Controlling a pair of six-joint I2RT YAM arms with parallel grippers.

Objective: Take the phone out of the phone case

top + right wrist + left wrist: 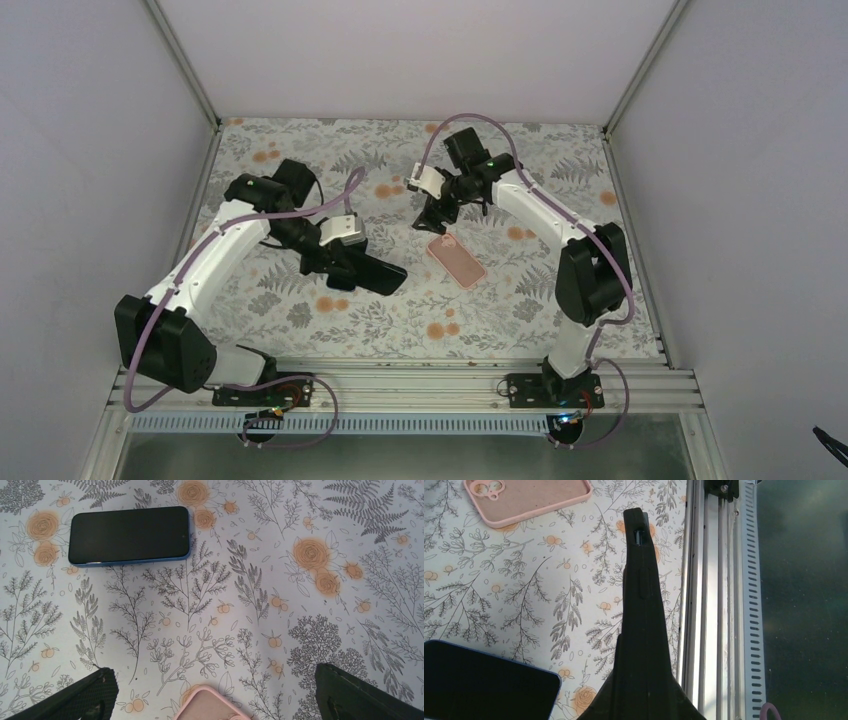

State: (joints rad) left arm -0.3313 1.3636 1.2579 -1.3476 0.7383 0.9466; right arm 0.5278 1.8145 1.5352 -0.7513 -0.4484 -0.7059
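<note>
Pink phone case [457, 261] lies just under the right gripper [212, 671], its fingers spread wide. Left gripper [637, 527] leans high beside the phone [484, 685], squeezed closed on a black phone case.

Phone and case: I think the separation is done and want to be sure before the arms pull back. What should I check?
1. Phone out of pink case: ok, they lie apart.
2. Phone flat, screen up: ok.
3. Right gripper clear of case: ok, open, above the case's end.
4. Left gripper clear of phone: ok, shut on a black phone case, phone off to one side.
5. Case intact: cannot tell from these views.
</note>
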